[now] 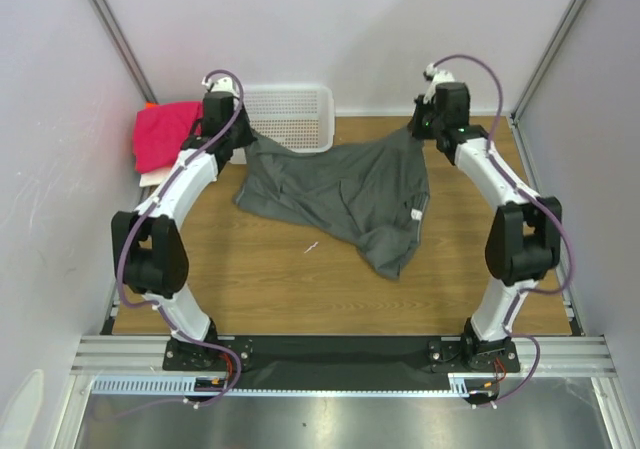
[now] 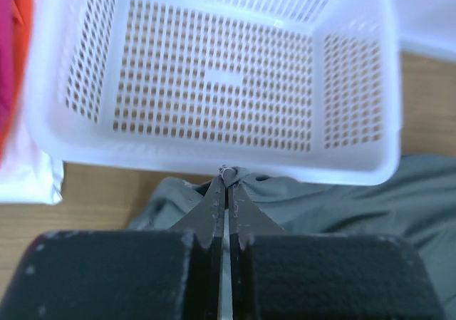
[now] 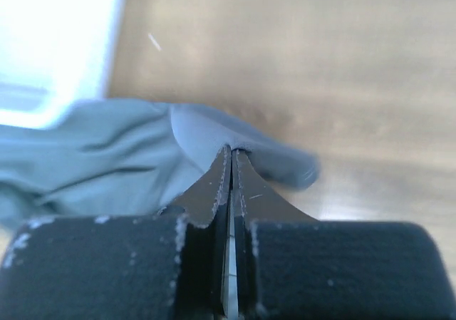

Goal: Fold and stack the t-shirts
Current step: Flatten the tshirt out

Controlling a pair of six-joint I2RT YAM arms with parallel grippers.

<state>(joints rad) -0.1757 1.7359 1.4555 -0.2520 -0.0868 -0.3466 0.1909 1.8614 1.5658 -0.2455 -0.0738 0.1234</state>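
Holding the grey shirt (image 1: 345, 194), we have both jaws closed tight on its cloth. Our left gripper (image 2: 226, 172) pinches beside the basket (image 2: 214, 156), our right gripper (image 3: 231, 150) opposite.

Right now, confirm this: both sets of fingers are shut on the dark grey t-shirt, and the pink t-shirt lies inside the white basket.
Wrong on one point: the pink t-shirt lies outside the white basket, to its left, as the top external view shows. The left fingers and right fingers are indeed shut on the dark grey t-shirt.
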